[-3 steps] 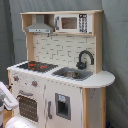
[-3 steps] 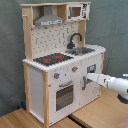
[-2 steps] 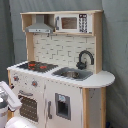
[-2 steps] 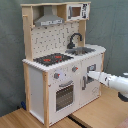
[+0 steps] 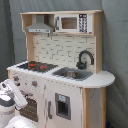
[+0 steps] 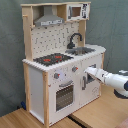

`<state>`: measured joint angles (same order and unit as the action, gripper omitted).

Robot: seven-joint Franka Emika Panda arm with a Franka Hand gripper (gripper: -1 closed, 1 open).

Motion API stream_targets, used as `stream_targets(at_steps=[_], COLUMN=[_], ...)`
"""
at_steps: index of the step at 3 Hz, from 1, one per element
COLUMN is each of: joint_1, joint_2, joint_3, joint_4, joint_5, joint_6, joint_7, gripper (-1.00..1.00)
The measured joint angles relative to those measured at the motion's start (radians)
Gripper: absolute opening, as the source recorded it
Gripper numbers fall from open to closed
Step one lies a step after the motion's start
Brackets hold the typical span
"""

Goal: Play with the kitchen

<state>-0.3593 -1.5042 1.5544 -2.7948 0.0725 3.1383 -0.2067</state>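
Note:
The kitchen (image 5: pixel 60 80) is a tall white and light-wood toy with a black stovetop (image 5: pixel 34 65) with red burners, a black faucet (image 5: pixel 84 57) over a sink (image 5: pixel 72 74), knobs and an oven door (image 6: pixel 64 95). In the second exterior view my gripper (image 6: pixel 86 72) reaches in from the right and sits short of the kitchen's (image 6: pixel 50 75) front, seen against the top of the cupboard door (image 6: pixel 89 84) under the sink. In the first exterior view my white arm (image 5: pixel 9 100) shows at the lower left, in front of the oven.
A grey hood (image 5: pixel 39 27) and a toy microwave (image 5: pixel 70 22) sit on the top shelf above the pegboard back. The kitchen stands on a wooden surface (image 6: pixel 100 112). A dark curtain (image 6: pixel 112 30) hangs behind it.
My arm has edged a little closer to the kitchen's front. Nothing on the kitchen has moved.

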Motion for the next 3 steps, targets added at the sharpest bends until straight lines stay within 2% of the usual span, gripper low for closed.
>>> stream_targets(at_steps=[3], joint_1=[-0.229], joint_2=[0.000], joint_3=[0.010], joint_4=[0.018], joint_5=[0.006], joint_6=[0.251], joint_7=[0.098], gripper=[1.00])
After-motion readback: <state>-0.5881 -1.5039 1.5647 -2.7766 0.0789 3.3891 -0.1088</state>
